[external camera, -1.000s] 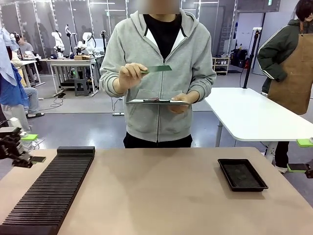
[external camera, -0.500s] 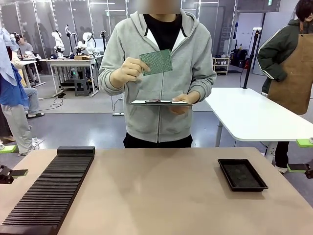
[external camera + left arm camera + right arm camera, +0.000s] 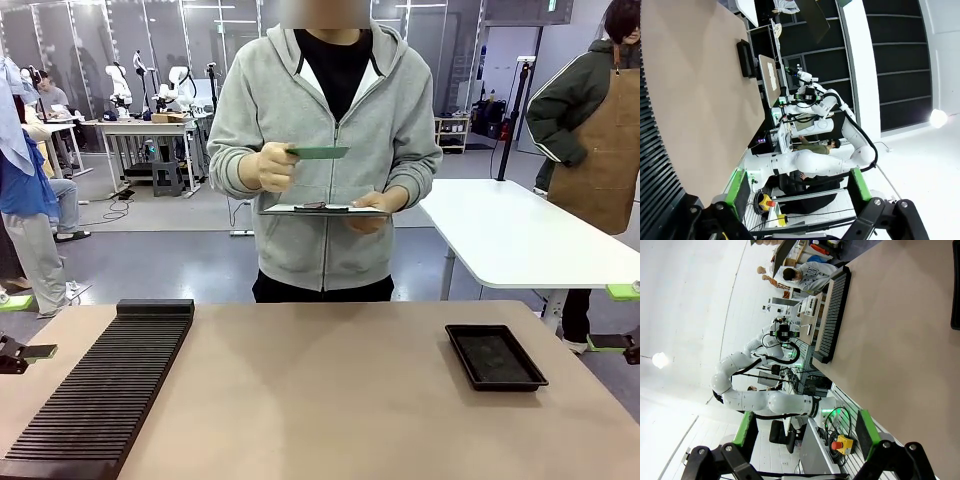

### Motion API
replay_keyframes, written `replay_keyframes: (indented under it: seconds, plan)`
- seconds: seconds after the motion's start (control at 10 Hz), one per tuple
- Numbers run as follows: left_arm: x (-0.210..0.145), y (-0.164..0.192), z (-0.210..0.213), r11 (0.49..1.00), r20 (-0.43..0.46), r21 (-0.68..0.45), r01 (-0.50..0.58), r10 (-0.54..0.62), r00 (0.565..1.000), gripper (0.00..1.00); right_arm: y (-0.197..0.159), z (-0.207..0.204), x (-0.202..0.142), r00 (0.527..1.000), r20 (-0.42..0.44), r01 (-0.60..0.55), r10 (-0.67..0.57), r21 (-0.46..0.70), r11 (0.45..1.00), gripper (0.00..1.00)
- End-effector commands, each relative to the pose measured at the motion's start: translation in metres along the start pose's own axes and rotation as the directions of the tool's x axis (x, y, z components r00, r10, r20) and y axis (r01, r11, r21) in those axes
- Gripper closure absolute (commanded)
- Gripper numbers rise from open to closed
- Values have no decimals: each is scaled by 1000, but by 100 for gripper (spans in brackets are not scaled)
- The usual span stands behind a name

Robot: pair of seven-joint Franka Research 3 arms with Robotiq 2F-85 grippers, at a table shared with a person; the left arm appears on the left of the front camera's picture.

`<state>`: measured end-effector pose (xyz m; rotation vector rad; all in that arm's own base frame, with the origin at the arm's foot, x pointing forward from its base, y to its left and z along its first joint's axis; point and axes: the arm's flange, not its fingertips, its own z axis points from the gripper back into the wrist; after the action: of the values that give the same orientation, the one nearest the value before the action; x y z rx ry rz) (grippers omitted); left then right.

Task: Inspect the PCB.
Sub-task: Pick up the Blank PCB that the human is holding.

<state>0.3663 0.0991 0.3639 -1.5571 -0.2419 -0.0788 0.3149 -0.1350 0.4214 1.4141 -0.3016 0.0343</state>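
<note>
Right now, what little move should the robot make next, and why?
Probably just wait, with both arms back. The person's hand holds the PCB edge-on at chest height, beyond the table, and the left gripper and right gripper sit open at the table's sides, holding nothing.

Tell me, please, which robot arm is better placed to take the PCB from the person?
Left, probably: the person's hand holds the PCB slightly left of centre, on the robot's left side. Both the left hand and right hand are open, out at the sides.
</note>
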Motion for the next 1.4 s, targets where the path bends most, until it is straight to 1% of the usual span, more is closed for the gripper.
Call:
replay_keyframes:
  seconds: [0.0,1.3]
  plan:
    - [0,0,1,1000,0,1,0,0,1000,0,1,2,-1,1000,-3,-5,5,3,1000,0]
    - [0,0,1,1000,0,1,0,0,1000,0,1,2,-1,1000,-3,-5,5,3,1000,0]
